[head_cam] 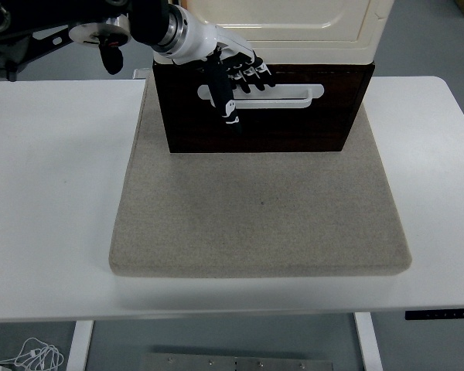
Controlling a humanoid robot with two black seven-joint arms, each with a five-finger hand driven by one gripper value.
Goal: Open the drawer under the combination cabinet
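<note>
The combination cabinet has a cream upper part (pixel 294 31) and a dark brown drawer (pixel 294 124) beneath it, standing at the far end of a grey mat (pixel 259 209). A white handle (pixel 294 94) runs across the drawer front. My left hand (pixel 243 77) reaches in from the upper left. Its fingers (pixel 255 76) are open at the left part of the handle, and the thumb (pixel 226 104) points down across the drawer front. The drawer front sits flush under the cabinet. The right arm does not show.
The mat lies on a white table (pixel 54 193) that extends on both sides. The left arm's black links and a round silver joint (pixel 93 32) hang over the table's far left corner.
</note>
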